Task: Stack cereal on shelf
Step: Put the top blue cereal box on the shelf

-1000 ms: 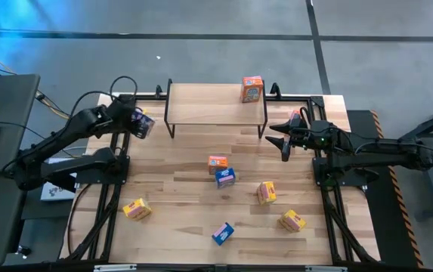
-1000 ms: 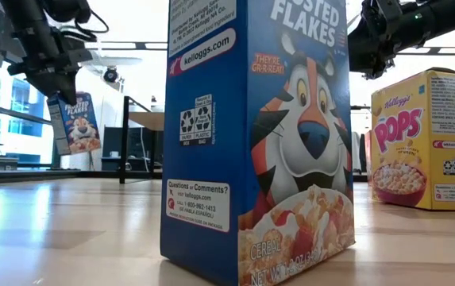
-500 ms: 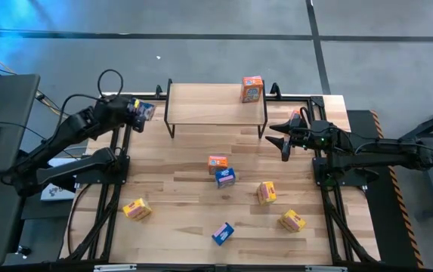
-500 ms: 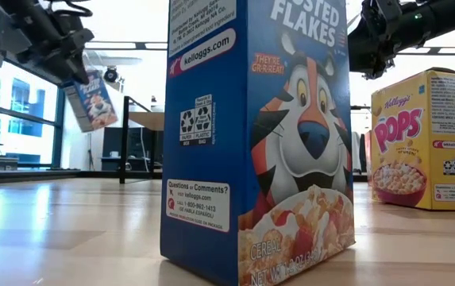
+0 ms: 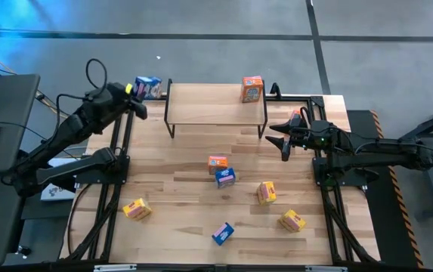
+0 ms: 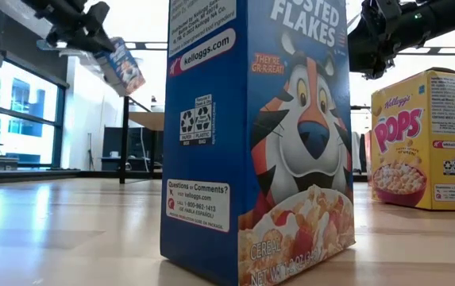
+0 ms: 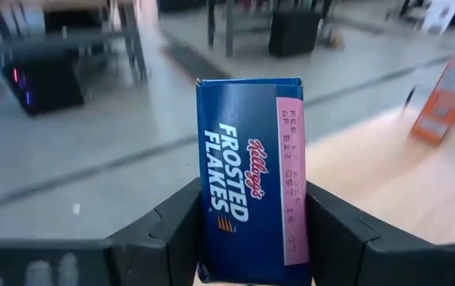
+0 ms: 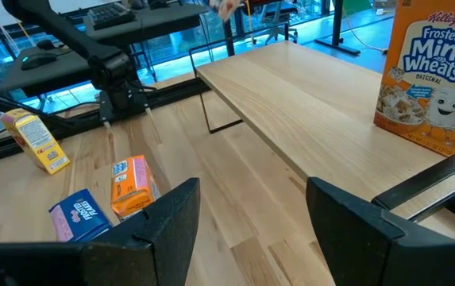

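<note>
Nearest the front edge of the worktop (image 5: 178,219), three boxes are lying loose: a yellow box (image 5: 136,208) at the left, a blue box (image 5: 222,233) in the middle, and a second yellow box (image 5: 292,220) at the right. A little farther in, a third yellow box (image 5: 266,192), another blue box (image 5: 225,177) and an orange box (image 5: 217,162) are sitting close together near the centre.

Beyond them, the right gripper (image 5: 283,140) is hanging just off the shelf's right end with its jaws apart and nothing between them. The left gripper (image 5: 137,92) is hovering at the far left corner, beside the shelf's left end, with its jaws clamped on a Frosted Flakes box (image 7: 251,179), which is being carried in the air and tilted.

Farthest back, the shelf (image 5: 201,106) is carrying a single Mini-Wheats box (image 5: 252,88), standing upright near its right end.

By my reading, the task is in its early part: one box is placed, one is on its way, and seven are waiting on the worktop. I am counting nine boxes in the overhead view, one partly hidden by the right gripper.
</note>
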